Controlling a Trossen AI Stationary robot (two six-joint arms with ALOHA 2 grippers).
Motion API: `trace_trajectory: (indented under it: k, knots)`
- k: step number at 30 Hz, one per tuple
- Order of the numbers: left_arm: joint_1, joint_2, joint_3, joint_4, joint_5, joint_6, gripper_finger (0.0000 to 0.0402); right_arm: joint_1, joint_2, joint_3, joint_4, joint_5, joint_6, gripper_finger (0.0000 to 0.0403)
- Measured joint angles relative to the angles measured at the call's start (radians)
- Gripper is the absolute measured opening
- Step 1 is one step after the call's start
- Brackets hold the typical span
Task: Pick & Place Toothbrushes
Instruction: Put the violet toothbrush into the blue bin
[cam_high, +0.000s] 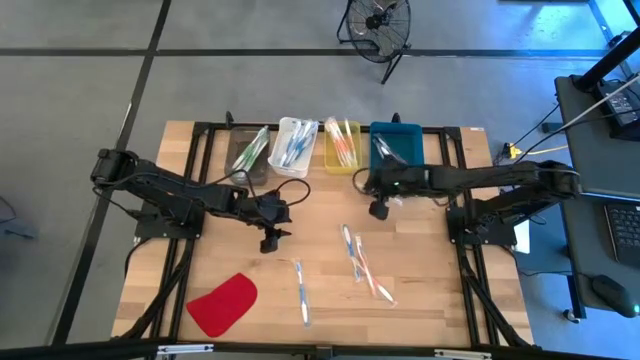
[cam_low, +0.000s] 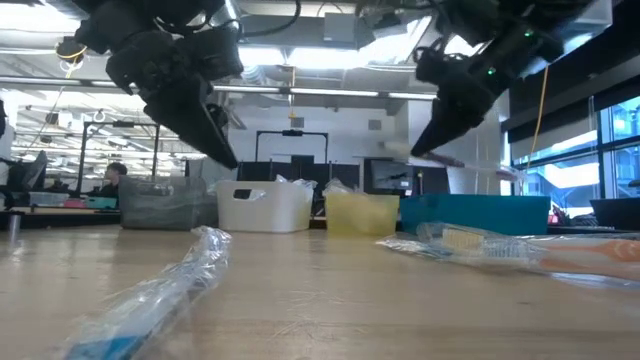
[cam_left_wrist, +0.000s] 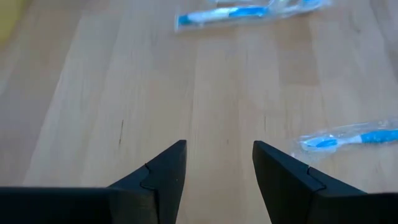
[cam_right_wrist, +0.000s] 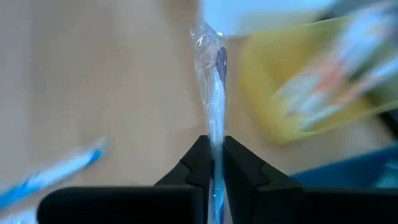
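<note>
My right gripper (cam_right_wrist: 214, 144) (cam_high: 378, 209) hangs above the table in front of the yellow bin (cam_high: 342, 146), shut on a toothbrush in a clear wrapper (cam_right_wrist: 213, 81). My left gripper (cam_left_wrist: 219, 149) (cam_high: 272, 238) stands open over bare wood left of the middle, slanting down, with nothing between its fingers. Three more wrapped toothbrushes lie flat on the table: one blue (cam_high: 301, 290), one blue (cam_high: 350, 250) and one orange (cam_high: 377, 283). Two blue ones (cam_left_wrist: 230, 15) (cam_left_wrist: 354, 138) show beyond the left fingers. My right gripper pinches the wrapped toothbrush between its two fingers (cam_right_wrist: 199, 158), at a spot (cam_right_wrist: 215, 132) back from the free end. The toothbrush runs across the fingers and sticks out on both sides of their tips. The fingers slant down, and the toothbrush is lifted clear of the table.
Along the far edge stand a grey bin (cam_high: 250, 152), a white bin (cam_high: 293, 146), the yellow bin and a teal bin (cam_high: 396, 144), each with toothbrushes inside. A flat red piece (cam_high: 222, 305) lies at the near left. Bare wood shows between the two grippers.
</note>
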Motion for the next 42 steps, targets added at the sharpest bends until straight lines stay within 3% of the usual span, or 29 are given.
trace_trajectory:
  k: [7,14,20,26,42]
  knots:
    - [0.0,0.03,0.0,0.084,0.06,0.092,0.0182,-0.064,-0.126,-0.039,0.049,0.196,0.109,0.0025]
    - [0.0,0.051,0.0,0.106,0.09,0.145,0.0182,-0.17,-0.138,-0.038,0.12,0.343,0.12,0.003]
    - [-0.003,0.08,0.001,0.149,0.109,0.208,0.0182,-0.285,-0.122,-0.039,0.114,0.343,0.156,0.0023]
    - [-0.006,0.095,-0.001,0.214,0.18,0.313,0.0182,-0.388,-0.026,-0.038,0.114,0.315,0.17,0.0029]
    - [-0.055,0.117,0.004,0.27,0.213,0.482,0.0182,-0.471,0.199,-0.038,0.146,0.207,0.22,0.0027]
